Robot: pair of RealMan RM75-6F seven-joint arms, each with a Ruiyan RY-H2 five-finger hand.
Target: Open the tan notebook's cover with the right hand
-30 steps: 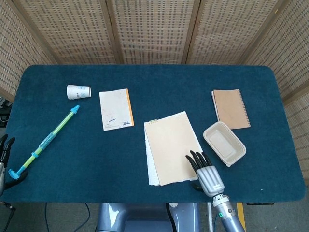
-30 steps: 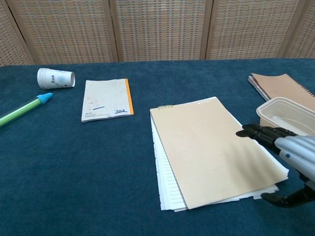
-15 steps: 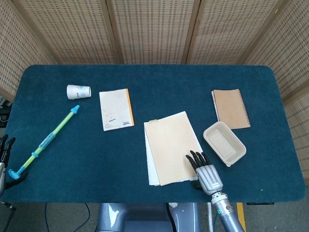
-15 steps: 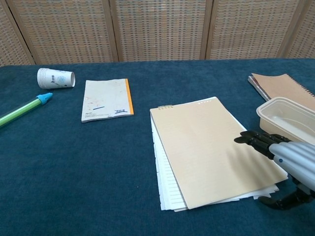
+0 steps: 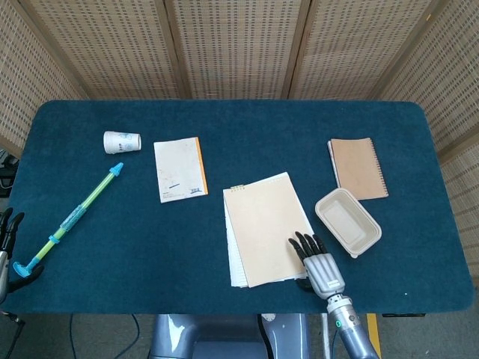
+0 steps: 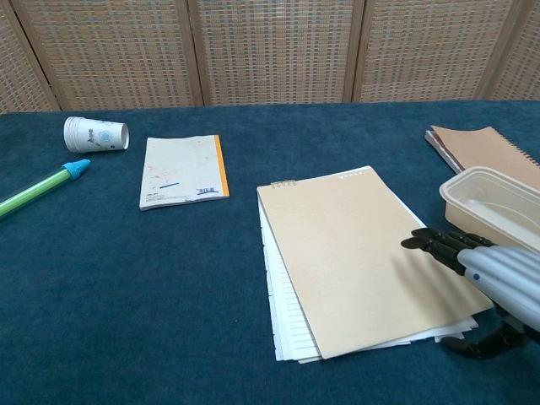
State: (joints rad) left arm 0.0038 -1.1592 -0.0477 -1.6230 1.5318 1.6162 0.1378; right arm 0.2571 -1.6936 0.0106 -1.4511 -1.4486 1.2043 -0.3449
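Note:
The tan notebook (image 5: 262, 224) lies shut in the middle of the blue table, with white pages fanned out under its cover (image 6: 363, 253) at the left and front edges. My right hand (image 5: 320, 263) hovers at the notebook's near right corner. Its fingers (image 6: 434, 243) stretch flat and slightly apart over the cover, while the thumb (image 6: 481, 343) sits low beside the page edges. It holds nothing. My left hand (image 5: 7, 232) shows only at the far left edge of the head view, fingers apart and empty.
A beige container (image 5: 347, 221) stands just right of my right hand, with a brown spiral notebook (image 5: 358, 167) behind it. A white pad with an orange spine (image 5: 179, 169), a tipped paper cup (image 5: 122, 141) and a green-blue syringe (image 5: 75, 217) lie to the left.
My right hand has sunk lower over the notebook's corner; its thumb now sits closer to the page edges. The notebook is unchanged.

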